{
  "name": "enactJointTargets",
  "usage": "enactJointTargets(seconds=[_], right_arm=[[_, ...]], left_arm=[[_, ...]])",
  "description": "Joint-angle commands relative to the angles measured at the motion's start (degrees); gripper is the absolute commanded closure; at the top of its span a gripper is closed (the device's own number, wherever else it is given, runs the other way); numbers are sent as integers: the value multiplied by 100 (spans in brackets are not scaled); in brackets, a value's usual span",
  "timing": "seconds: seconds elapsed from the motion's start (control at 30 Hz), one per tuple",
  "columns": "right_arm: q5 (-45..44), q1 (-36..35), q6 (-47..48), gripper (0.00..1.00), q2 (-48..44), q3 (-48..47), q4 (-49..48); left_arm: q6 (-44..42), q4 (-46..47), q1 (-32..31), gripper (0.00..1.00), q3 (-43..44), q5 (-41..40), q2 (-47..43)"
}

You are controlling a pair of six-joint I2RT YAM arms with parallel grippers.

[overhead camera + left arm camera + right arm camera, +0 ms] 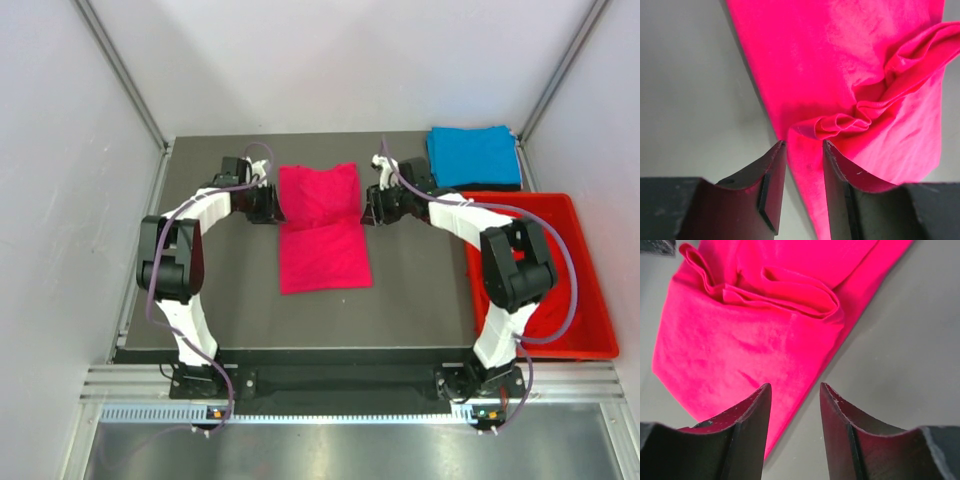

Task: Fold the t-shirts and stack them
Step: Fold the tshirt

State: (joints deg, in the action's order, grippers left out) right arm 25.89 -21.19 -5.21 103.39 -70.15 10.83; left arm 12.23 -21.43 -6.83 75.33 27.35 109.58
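A bright pink t-shirt [322,250] lies folded in the middle of the dark table, its far half doubled over with a crease across the middle. My left gripper [272,207] is at its left edge and my right gripper [366,210] at its right edge, both by the crease. In the left wrist view the jaws [804,144] stand slightly apart over the shirt's edge [840,60], with bunched folds just ahead. In the right wrist view the jaws [795,385] are open over the shirt's edge [740,350] and bare table. A sky blue t-shirt [474,157] lies folded at the back right.
A rigid red plastic crate [590,320] stands along the table's right side, beside the right arm. White walls and metal frame posts close in the left, back and right. The dark table [420,290] shows in front of the pink shirt.
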Motion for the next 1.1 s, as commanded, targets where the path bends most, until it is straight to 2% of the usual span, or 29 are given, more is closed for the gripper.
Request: enactJointTargets(seconds=[0.0, 0.13, 0.23, 0.33, 0.6, 1.07], right_arm=[[416, 62, 451, 56, 189, -394, -327], [549, 54, 486, 54, 330, -429, -468], [601, 62, 915, 48, 427, -447, -442], [610, 80, 1249, 47, 515, -517, -441], [733, 97, 1725, 50, 822, -798, -687], [918, 106, 1734, 50, 1350, -1238, -591]], left_arm=[[-712, 122, -11, 60, 183, 33, -393], [-976, 122, -20, 59, 193, 60, -376], [-1170, 8, -29, 59, 236, 199, -236], [-1416, -19, -29, 59, 237, 235, -191], [-1846, -116, -81, 59, 359, 209, 19], [-2277, -239, -213, 59, 606, 499, 415]])
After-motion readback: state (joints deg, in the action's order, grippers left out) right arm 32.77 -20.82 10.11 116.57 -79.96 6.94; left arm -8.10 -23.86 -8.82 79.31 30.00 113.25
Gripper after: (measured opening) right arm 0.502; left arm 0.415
